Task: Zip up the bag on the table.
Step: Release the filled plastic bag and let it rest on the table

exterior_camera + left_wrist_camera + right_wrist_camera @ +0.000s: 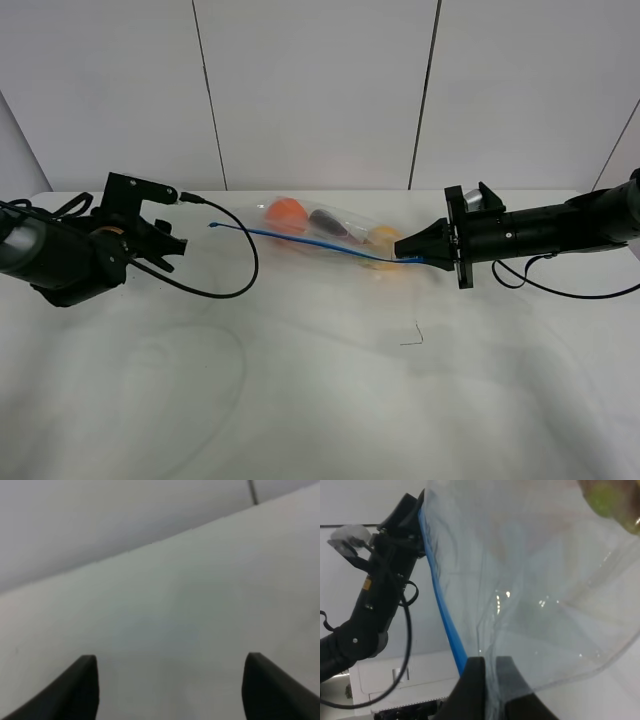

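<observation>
Far across the smooth white table [300, 400], the right claw [412, 251] is clamped on the clear, crinkly bag [330, 225] at its blue zipper strip [300, 240], a pinch its wrist camera shows close up. The left wrist view alone shows the left claw [170, 682] spread apart, empty.

Left arm [75, 265] matte black — silver-grey link [15, 245], orange label [367, 583], looping black cable [243, 268], right arm [550, 230] a black tube with round flange [460, 252], right gripper [400, 248] tapered, black.
</observation>
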Tool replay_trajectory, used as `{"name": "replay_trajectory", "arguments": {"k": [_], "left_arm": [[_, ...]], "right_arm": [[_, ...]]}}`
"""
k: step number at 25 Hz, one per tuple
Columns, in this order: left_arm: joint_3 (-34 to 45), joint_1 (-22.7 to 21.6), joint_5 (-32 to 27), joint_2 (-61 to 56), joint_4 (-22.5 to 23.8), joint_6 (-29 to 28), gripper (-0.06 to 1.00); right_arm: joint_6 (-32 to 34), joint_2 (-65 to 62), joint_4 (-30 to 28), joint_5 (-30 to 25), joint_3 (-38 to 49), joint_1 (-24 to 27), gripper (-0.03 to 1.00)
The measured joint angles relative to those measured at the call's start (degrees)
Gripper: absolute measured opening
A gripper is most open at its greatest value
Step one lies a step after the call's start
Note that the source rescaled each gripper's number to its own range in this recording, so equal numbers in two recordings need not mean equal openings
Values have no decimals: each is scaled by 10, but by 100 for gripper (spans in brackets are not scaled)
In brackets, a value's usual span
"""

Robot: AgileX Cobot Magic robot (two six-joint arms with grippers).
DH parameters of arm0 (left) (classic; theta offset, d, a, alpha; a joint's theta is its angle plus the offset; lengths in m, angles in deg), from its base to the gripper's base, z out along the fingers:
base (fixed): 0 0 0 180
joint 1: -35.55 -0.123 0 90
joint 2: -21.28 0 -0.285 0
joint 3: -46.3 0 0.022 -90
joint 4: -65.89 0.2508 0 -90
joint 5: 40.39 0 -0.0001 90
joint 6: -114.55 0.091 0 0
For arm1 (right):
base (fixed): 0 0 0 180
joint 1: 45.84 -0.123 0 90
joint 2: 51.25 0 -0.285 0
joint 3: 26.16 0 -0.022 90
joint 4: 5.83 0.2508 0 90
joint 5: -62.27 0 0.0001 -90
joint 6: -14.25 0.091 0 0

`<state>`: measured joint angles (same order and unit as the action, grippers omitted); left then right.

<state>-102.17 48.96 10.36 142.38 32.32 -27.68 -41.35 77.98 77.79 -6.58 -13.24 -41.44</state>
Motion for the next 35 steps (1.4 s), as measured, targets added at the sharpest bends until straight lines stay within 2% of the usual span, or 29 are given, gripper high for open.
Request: {"name": "replay_trajectory", "arguments": {"k": [3,6,9,14,17,19,21,23,25,27,29,35], "left_arm": [[-3,0,-49,-17,-18,-7,94],[-18,-9,-136,-50,-16,-6,94],[-43,-33,-248,-90,-16,-5,94],[-92,-92,-498,-125,-16,-10,94],[-130,-130,-667,-126,-9,-56,94],[-162,-149,-771,-126,20,-105,94],[-192,-153,-858,-127,71,-161,94],[-225,-153,-943,-127,139,-226,94],[-252,-153,-1001,-128,197,-280,94],[-274,-153,-1035,-129,254,-316,94],[-293,-154,-1061,-129,279,-332,94],[-306,-154,-1144,-129,297,-341,98]], "right_arm": [[0,0,0,0,0,0,0],[0,0,0,0,0,0,0],[0,0,0,0,0,0,0],[5,0,0,0,0,0,0],[5,0,0,0,0,0,0],[6,0,0,0,0,0,0],[6,0,0,0,0,0,0],[6,0,0,0,0,0,0],[6,0,0,0,0,0,0],[6,0,0,0,0,0,0],[6,0,0,0,0,0,0],[7,0,0,0,0,0,0]]}}
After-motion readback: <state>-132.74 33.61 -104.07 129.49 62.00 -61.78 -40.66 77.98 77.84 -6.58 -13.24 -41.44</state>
